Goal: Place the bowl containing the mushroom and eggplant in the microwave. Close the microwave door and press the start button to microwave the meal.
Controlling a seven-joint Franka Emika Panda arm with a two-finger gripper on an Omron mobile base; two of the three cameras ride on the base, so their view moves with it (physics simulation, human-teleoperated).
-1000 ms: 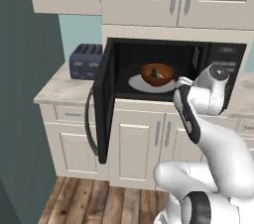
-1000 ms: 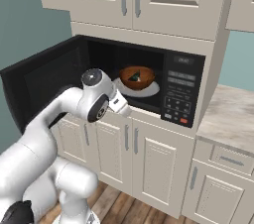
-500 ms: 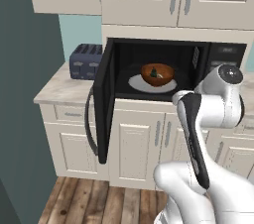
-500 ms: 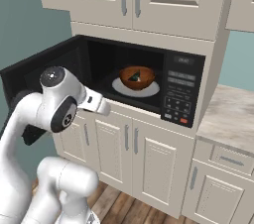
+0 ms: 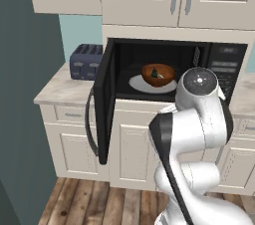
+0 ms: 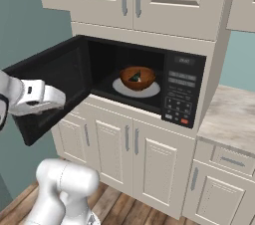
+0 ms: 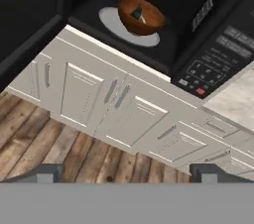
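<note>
While the round reddish-brown wooden bowl [image 6: 137, 77] sits on the white turntable [image 6: 136, 88], your empty, parted gripper [image 7: 126, 173] could miss the wide black microwave door [image 6: 50, 87], leaving it ajar.

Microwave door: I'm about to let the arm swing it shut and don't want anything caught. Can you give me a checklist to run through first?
1. The bowl sits on the white turntable, inside the microwave: ok.
2. The eggplant lies in the bowl, nothing over the rim: ok.
3. The mushroom is in the bowl: cannot tell, only a small pale speck shows.
4. The microwave door stands wide open, its swing path free of objects: ok.
5. The gripper holds nothing, fingers apart: ok.
6. The gripper touches the door: cannot tell.
</note>
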